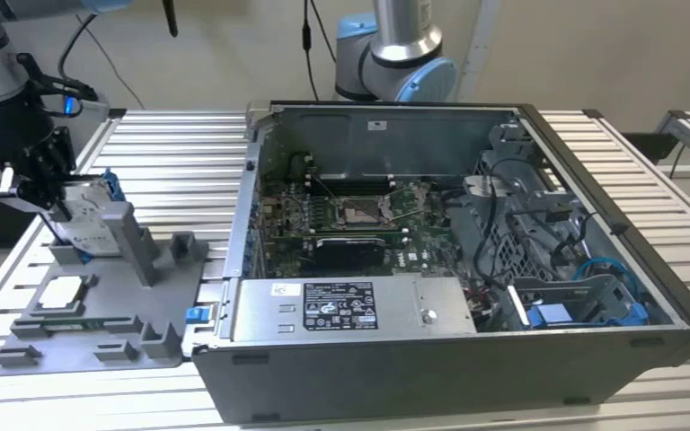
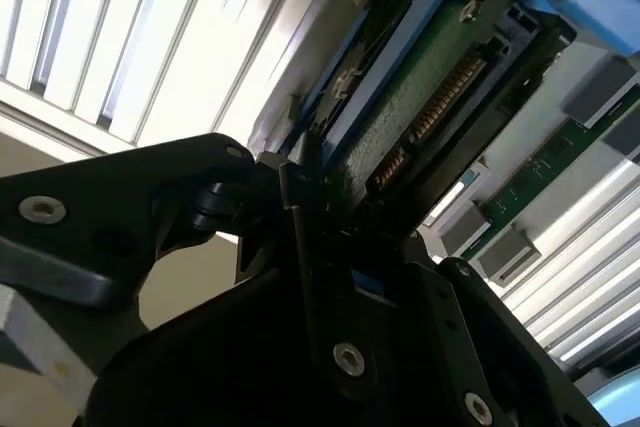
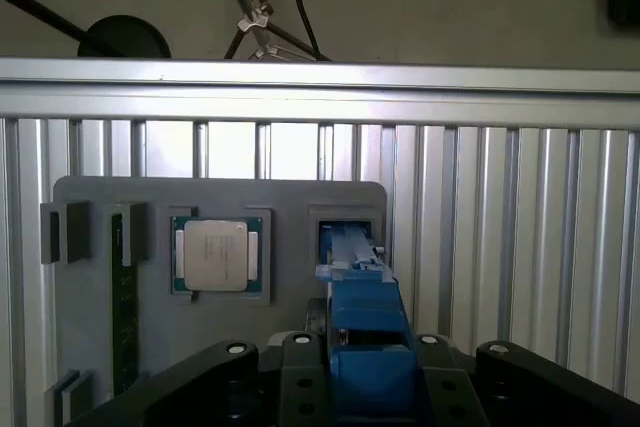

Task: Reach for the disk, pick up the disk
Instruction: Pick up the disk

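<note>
Clamping pincer point(image 3: 365, 349) on disk point(image 3: 362, 299), processor chip point(image 3: 215, 255) beside

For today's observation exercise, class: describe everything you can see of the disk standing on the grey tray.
The disk is a flat silver-grey metal slab framed by blue plastic rails. In the second wrist view one face shows a green circuit board with a row of connector pins. It stands upright on edge in a grey stand on the tray, at the exterior view's left. The claw grips it at its upper edge.
</note>
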`<action>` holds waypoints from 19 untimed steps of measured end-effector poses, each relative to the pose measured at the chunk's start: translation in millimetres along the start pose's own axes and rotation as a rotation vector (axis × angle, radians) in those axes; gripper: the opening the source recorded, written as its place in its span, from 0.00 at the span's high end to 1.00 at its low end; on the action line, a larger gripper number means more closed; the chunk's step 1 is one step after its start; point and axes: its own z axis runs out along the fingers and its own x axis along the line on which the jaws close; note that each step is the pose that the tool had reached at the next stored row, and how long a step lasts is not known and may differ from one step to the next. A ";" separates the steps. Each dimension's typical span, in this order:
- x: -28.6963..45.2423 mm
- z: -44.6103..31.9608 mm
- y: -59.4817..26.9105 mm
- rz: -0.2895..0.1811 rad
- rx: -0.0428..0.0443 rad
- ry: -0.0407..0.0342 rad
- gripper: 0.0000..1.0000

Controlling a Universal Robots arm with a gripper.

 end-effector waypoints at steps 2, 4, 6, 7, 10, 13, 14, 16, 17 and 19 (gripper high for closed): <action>0.0 0.0 0.0 0.000 0.0002 0.0034 1.00; 0.0 -0.1 0.0 0.000 0.0000 0.0036 1.00; 0.0 -0.1 0.0 0.000 -0.0001 0.0037 1.00; -0.1 -0.1 0.0 0.000 -0.0002 0.0040 1.00; -0.2 -0.2 0.0 0.000 -0.0002 0.0095 1.00; -0.2 -0.2 0.0 0.000 -0.0002 0.0053 1.00; -0.3 -0.2 0.0 0.000 -0.0001 0.0049 1.00; -0.3 -0.1 0.0 0.000 0.0000 0.0041 1.00; -0.2 -0.1 0.0 0.000 -0.0001 0.0038 1.00; -0.2 -0.1 0.0 0.000 -0.0001 0.0031 1.00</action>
